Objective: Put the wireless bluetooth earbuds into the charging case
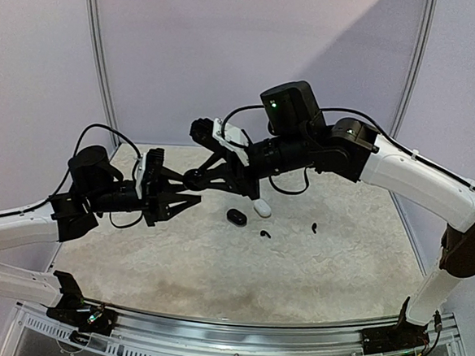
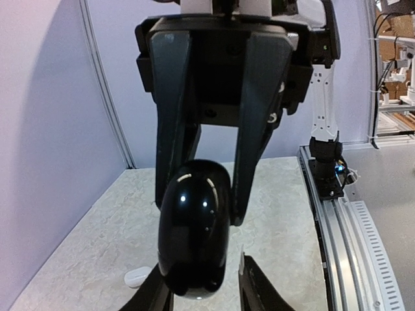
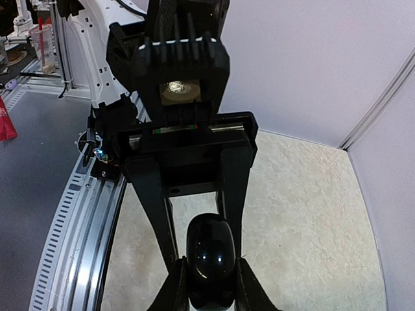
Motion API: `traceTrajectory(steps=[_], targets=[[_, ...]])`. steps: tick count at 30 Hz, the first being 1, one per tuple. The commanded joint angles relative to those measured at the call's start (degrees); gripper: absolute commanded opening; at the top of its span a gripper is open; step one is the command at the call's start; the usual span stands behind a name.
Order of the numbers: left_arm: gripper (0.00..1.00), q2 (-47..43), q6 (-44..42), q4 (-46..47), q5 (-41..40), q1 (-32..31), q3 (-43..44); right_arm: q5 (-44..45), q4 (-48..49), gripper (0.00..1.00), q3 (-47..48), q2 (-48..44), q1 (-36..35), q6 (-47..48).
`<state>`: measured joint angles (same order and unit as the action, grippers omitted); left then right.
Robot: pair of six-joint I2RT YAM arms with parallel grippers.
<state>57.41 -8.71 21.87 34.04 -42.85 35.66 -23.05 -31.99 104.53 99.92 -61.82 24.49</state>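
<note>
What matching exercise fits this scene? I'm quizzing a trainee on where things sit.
Things
1. white oval plastic case
2. glossy black oval case in both wrist views
3. black oval case seen only from above
4. small black curved earbud lying apart

Places
A. on the table, farthest right of the loose items
B. off the table, between both arms' fingers
C. on the table, just left of the white case
D. on the table, just right of a black case

Pairs: 1-D, 2-B, 3-C, 4-A

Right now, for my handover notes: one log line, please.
right tool: shut on black charging case aloft | left tool: flanking it, grip unclear | table: white case, second black case, two black earbuds
</note>
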Motion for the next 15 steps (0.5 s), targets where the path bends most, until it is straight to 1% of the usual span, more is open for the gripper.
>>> traceTrajectory(steps=[1, 3, 7, 12, 14, 15], targets=[[0.32, 0.7, 1.5, 2.2, 0.1, -0.8, 1.4, -0.4, -0.5, 0.0, -0.6, -0.4, -0.2, 0.2], [0.3, 0.7, 1.8, 2.4, 0.5, -0.8, 1.5, -0.3, -0.5, 0.0, -0.6, -0.4, -0.2, 0.3], [0.29, 0.8, 2.3, 2.8, 0.7, -0.8, 1.7, -0.1, -0.5, 0.0, -0.6, -0.2, -0.2, 0.3], [0.2, 0.8, 2.2, 2.6, 1.1, -0.8, 1.7, -0.2, -0.5, 0.0, -0.5, -0.1, -0.2, 0.3], [0.2, 0.8, 2.5, 2.8, 1.2, -0.8, 1.7, 0.0, -0.6, 0.0, -0.5, 0.0, -0.2, 0.4], [0.21, 0.8, 2.6, 2.8, 1.3, -0.8, 1.7, 0.2, -0.8, 0.0, -0.5, 0.0, -0.2, 0.4]])
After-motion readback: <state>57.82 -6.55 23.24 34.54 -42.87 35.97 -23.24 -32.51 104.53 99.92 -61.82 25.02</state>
